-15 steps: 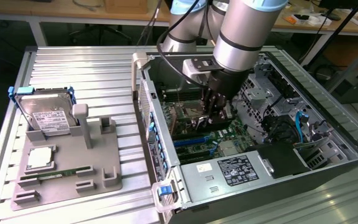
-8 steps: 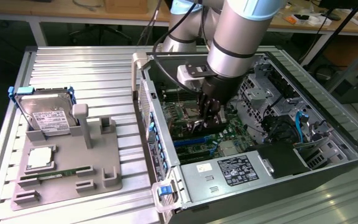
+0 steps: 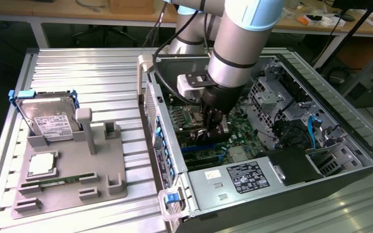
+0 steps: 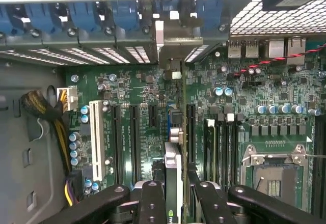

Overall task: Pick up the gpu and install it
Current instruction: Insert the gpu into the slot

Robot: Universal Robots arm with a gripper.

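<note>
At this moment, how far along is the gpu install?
Done: the gpu is off the table and inside the open computer case. In hand: the claw grips it edge-on above the motherboard slots. Left: whether it is fully seated cannot be told.

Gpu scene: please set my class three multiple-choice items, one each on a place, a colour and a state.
1. Where is the gpu?
A. on the grey tray
B. over the motherboard, inside the case
C. on the floor

2. What colour is the hard drive's frame?
A. blue
B. red
C. yellow

3. The end effector is:
A. open and empty
B. shut on the gpu
C. shut on the memory stick

Answers:
1 B, since the card stands edge-on above the board's slots.
2 A, since blue plastic rims the drive.
3 B, since its fingers press both faces of the card.
</note>
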